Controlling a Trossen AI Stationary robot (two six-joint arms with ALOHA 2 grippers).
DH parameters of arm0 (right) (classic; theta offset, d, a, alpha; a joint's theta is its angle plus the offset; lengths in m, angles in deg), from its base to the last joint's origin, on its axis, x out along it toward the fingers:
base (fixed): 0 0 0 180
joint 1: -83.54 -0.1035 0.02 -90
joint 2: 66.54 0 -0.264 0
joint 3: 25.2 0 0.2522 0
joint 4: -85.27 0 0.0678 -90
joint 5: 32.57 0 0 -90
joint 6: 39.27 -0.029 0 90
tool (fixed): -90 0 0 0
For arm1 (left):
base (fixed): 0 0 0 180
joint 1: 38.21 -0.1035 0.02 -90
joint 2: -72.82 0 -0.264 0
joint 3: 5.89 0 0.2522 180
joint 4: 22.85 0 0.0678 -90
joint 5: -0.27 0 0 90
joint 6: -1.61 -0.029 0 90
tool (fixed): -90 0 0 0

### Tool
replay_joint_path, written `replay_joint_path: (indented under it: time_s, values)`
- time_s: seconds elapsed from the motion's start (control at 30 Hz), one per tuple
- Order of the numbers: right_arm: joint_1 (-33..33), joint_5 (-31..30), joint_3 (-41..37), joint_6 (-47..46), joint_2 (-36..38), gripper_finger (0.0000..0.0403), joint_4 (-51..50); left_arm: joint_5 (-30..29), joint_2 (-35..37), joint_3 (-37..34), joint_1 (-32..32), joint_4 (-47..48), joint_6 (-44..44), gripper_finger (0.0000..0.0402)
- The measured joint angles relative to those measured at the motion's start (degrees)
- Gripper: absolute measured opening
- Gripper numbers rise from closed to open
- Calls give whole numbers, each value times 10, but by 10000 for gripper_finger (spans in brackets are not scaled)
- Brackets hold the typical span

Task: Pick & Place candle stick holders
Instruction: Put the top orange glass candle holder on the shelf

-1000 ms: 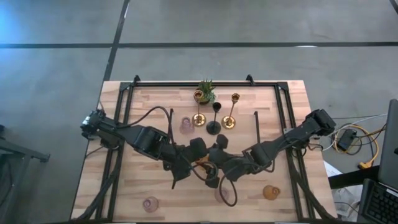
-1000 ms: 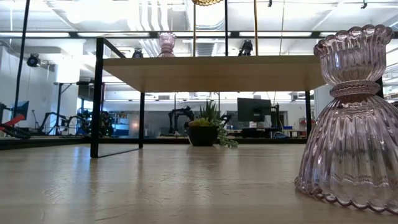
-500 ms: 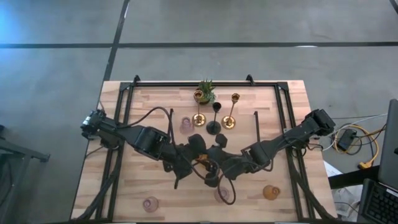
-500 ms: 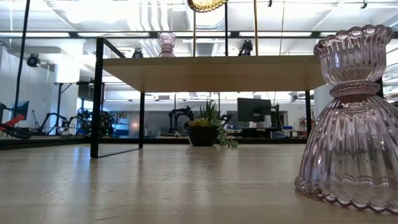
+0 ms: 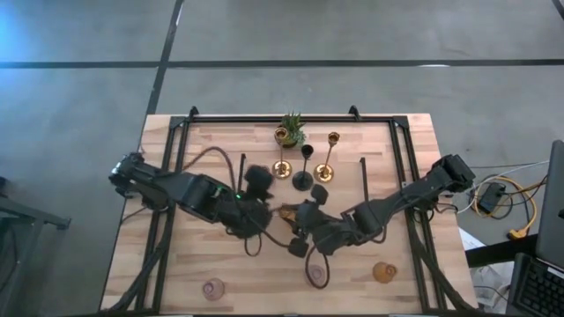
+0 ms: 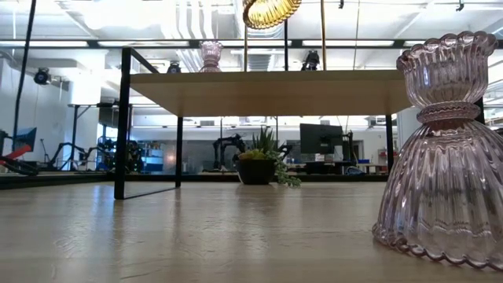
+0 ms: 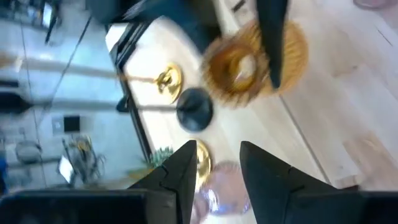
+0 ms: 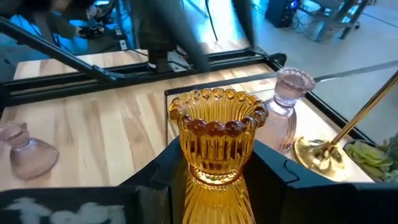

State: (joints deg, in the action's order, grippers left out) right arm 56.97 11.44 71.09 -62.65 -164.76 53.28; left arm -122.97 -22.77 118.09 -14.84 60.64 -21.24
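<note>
A: Now, operator, start with the wooden table (image 5: 176, 273). What do you read on it?

B: You have a black raised frame (image 5: 379, 119) over its far half. Both arms meet near the table's centre. The left arm (image 5: 189, 189) enters from the left edge, the right arm (image 5: 414, 195) from the right edge.

A: Report the right gripper (image 8: 214, 163)

B: In the right wrist view its jaws are clamped on an amber glass holder (image 8: 216, 144), which stands upright between the fingers. In the high view you see only a sliver of amber (image 5: 288, 212) at the centre, where the two grippers come together.

A: And the left gripper (image 7: 217, 165)?

B: Its jaws stand apart with nothing between them. In the left wrist view the amber holder shows beyond the fingers, partly crossed by a dark finger of the other arm.

A: Locate the remaining holders for yourself

B: Two tall gold holders (image 5: 328, 163) and one tall black holder (image 5: 305, 167) stand close together at the far middle, just beside the potted plant (image 5: 290, 130). A second amber holder (image 5: 383, 272) sits near the front right. One pink glass holder (image 5: 212, 288) sits at the front left; another pink one (image 6: 444, 153) fills the right of the low view
</note>
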Motion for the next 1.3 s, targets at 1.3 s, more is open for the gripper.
replay_joint_path:
  time_s: [1.3]
  values:
    - [36,-84,-271,150,-2,116,578,-245,343,-434,-1,-492,121,126]
